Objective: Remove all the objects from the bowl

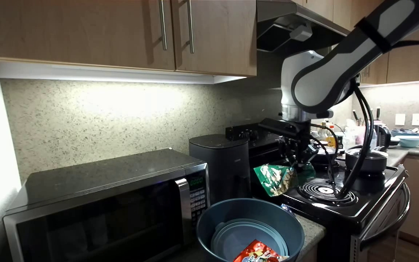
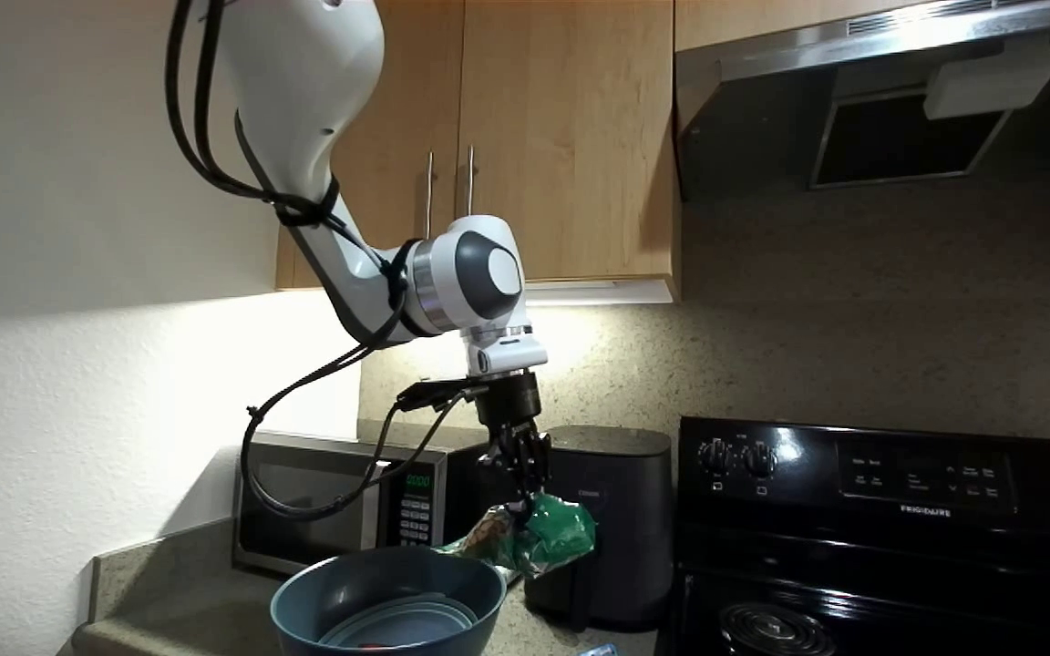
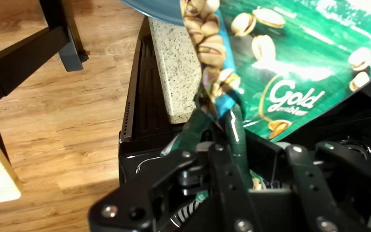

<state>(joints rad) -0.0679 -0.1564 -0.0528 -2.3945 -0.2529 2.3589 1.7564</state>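
My gripper (image 1: 296, 164) is shut on a green pistachio packet (image 1: 273, 179) and holds it in the air between the bowl and the stove. The packet also shows in an exterior view (image 2: 561, 536) and fills the upper right of the wrist view (image 3: 288, 61). The blue bowl (image 1: 253, 208) stands on the counter; its edge shows at the top of the wrist view (image 3: 159, 8). A red-orange packet (image 1: 255, 251) lies in the bowl, over a round bluish shape at the bottom. A small blue packet (image 2: 600, 650) lies on the counter beside the bowl, mostly cut off.
A microwave (image 1: 104, 207) and a dark air fryer (image 1: 218, 169) stand behind the bowl. The black stove (image 1: 358, 218) has coil burners and a lidded pot (image 1: 366, 162). Wall cabinets (image 1: 86, 32) and a range hood (image 1: 300, 18) hang above.
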